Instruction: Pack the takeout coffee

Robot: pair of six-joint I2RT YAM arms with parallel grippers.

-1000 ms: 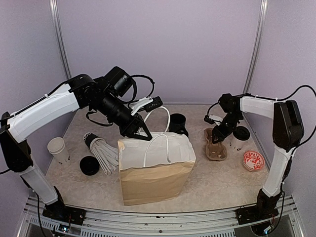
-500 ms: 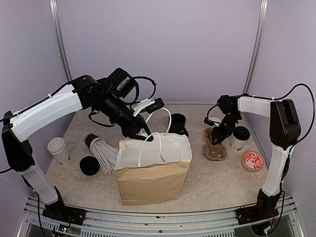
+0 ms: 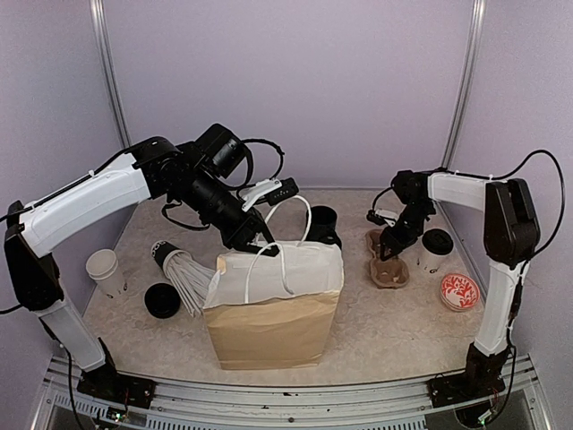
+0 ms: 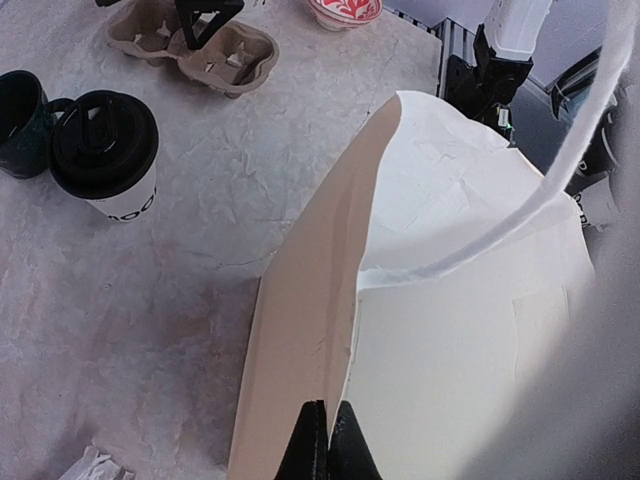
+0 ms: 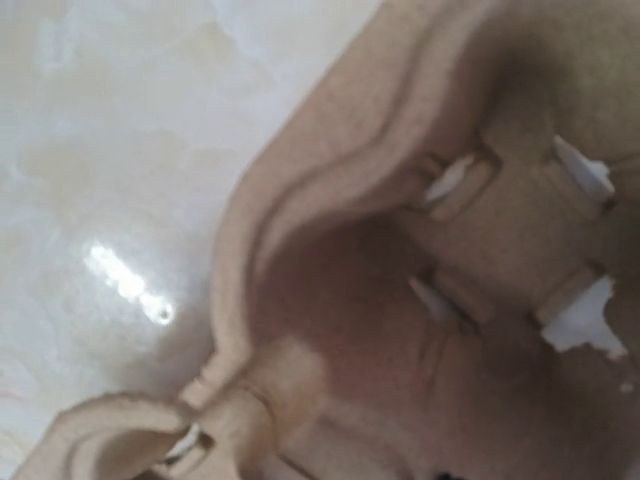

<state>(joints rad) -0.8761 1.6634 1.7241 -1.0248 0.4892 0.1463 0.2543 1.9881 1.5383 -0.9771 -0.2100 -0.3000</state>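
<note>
The left end effector is pinched fully closed on the top rim of the paper bag, holding that edge of the mouth, so the white inside shows in the left wrist view. The bag stands upright on the bench, near its front, with its white handle looping over the opening. Just beyond the bag, a lidded takeout cup stands upright beside a dark green mug, both outside the bag. The right end effector is down at the cardboard cup carrier. Its wrist view is filled by an empty carrier well, and it is standing half open, not gripping the cardboard. A second lidded cup stands just right of the carrier, with a red patterned bowl nearer the front. Far left stand a lidless white cup and a loose black lid, by a tipped black cup spilling white straws.
</note>
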